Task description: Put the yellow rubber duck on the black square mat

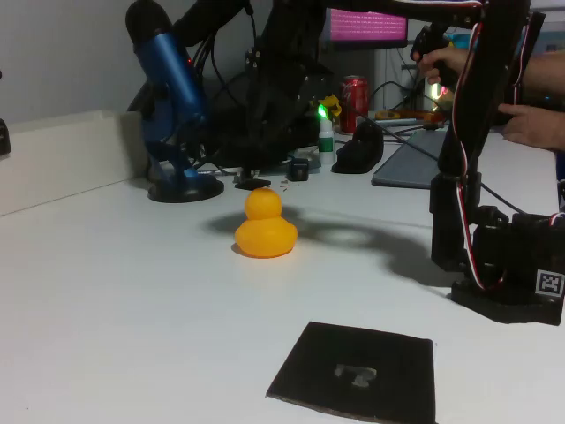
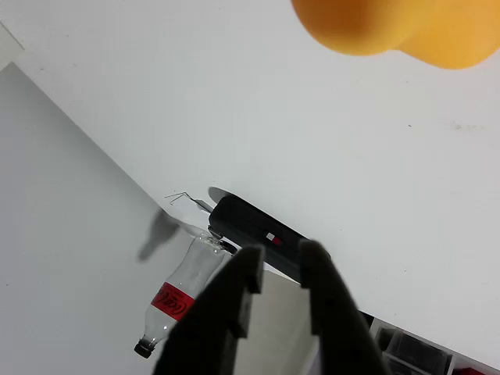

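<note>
We see the yellow rubber duck (image 1: pixel 265 230) standing upright on the white table (image 1: pixel 115 309) in the fixed view, near the middle of the picture and behind the black square mat (image 1: pixel 357 371). The duck and the mat are well apart, with bare table between them. The mat lies flat at the front edge of the table and bears a small pale grey mark at its centre.

In the wrist view, we see the gripper (image 2: pixel 280 262) at the bottom of the picture, its two dark fingers (image 2: pixel 242 289) set close together with only a narrow gap between the tips. Nothing sits between them. The duck (image 2: pixel 398 27) shows at the top edge of this view as a blurred orange-yellow mass, apart from the fingers. By the wall, a plastic bottle (image 2: pixel 178 293) with a red label stands on the table, next to a dark bar (image 2: pixel 258 234) at the rim of the table.

In the fixed view, the arm (image 1: pixel 468 150) rises from its base (image 1: pixel 512 283) at the right and reaches across to a point above and behind the duck. A blue microphone (image 1: pixel 172 97) stands at the back left, and a red can (image 1: pixel 354 99) stands among the clutter behind.
</note>
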Controlling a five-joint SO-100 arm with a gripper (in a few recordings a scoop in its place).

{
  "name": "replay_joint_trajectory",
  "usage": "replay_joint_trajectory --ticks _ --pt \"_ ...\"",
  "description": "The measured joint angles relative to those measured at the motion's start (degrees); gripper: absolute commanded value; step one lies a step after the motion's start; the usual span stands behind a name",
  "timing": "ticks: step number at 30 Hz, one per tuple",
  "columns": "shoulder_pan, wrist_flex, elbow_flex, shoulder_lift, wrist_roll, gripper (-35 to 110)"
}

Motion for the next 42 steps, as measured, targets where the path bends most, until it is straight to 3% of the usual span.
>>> replay_joint_trajectory --ticks 6,17,27,35,42 --pt "0.0 0.0 0.0 0.0 -3.2 8" --pt "0.0 0.0 0.0 0.0 -3.7 46" --pt "0.4 1.0 0.0 0.0 -3.7 46" --pt "9.4 0.8 -0.5 -2.8 -3.8 46" --pt "10.5 0.8 -2.1 -2.7 -3.6 46"
